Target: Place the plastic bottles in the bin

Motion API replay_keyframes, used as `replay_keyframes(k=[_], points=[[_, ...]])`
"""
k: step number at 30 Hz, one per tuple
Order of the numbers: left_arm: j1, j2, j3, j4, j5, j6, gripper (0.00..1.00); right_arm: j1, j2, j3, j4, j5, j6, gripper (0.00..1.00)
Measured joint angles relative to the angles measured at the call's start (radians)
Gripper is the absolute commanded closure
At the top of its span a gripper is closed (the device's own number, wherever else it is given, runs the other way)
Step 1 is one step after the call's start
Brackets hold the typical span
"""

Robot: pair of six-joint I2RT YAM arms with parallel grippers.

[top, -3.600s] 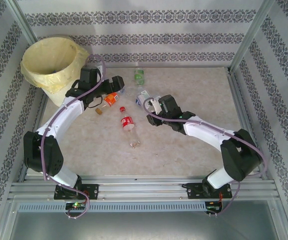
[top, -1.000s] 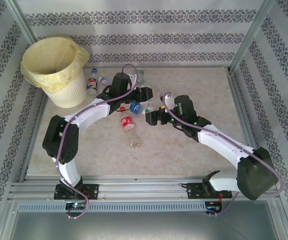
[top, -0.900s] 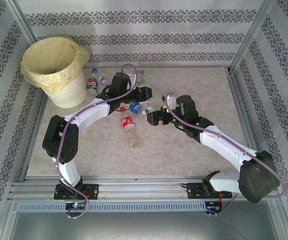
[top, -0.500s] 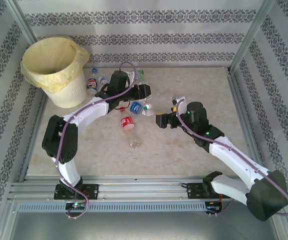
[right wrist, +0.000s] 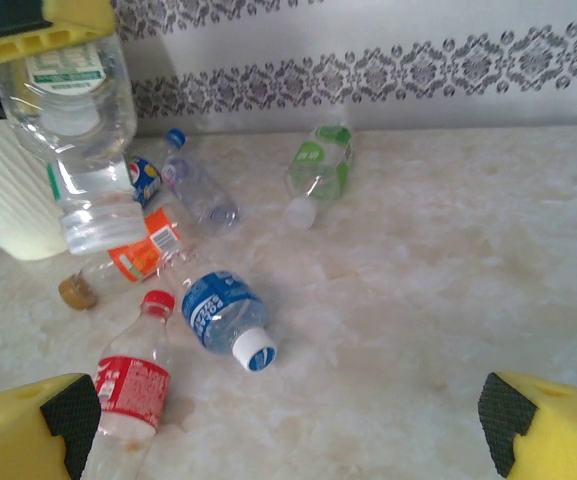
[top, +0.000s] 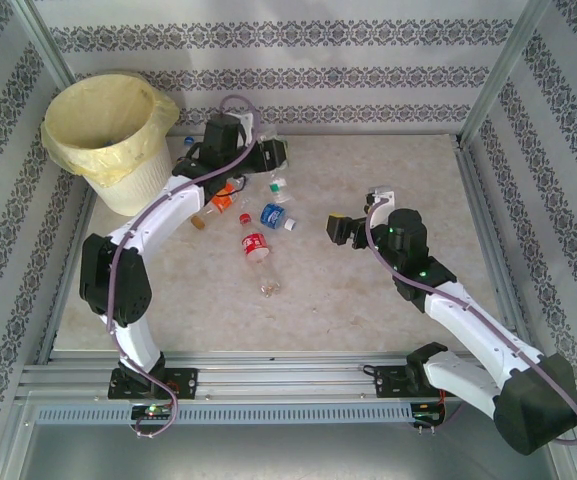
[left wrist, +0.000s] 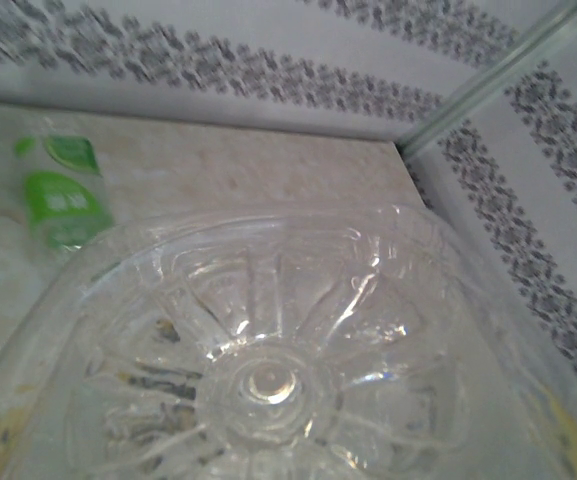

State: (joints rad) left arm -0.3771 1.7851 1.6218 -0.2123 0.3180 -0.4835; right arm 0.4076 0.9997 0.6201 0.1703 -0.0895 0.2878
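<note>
Lying on the table [top: 368,300] are six bottles [right wrist: 223,310]; left tool [top: 268,158] grips a seventh bottle [right wrist: 73,150], right tool [top: 356,210] gapes empty.

Bright, diffuse light from above falls evenly on the pale marbled tabletop [top: 368,300], leaving only faint, soft shadows. In the left wrist view the clear plastic bottle [left wrist: 268,385] sits so close to the lens that it looks hazy, with small white glints on its ribbed base. The green-labelled bottle [left wrist: 63,195] behind it is blurred.
</note>
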Motion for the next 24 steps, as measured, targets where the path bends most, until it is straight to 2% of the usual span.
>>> replay_keyframes(k=[7,24], points=[[0.06,0.0,0.188,-0.138,-0.15,0.092,0.49,0.0,0.045,0.0,0.059,0.026,0.024,0.02],[0.325,-0.019,0.42,-0.253,-0.278,0.194,0.49,0.0,0.116,0.039,0.066,0.012,0.051,0.02]])
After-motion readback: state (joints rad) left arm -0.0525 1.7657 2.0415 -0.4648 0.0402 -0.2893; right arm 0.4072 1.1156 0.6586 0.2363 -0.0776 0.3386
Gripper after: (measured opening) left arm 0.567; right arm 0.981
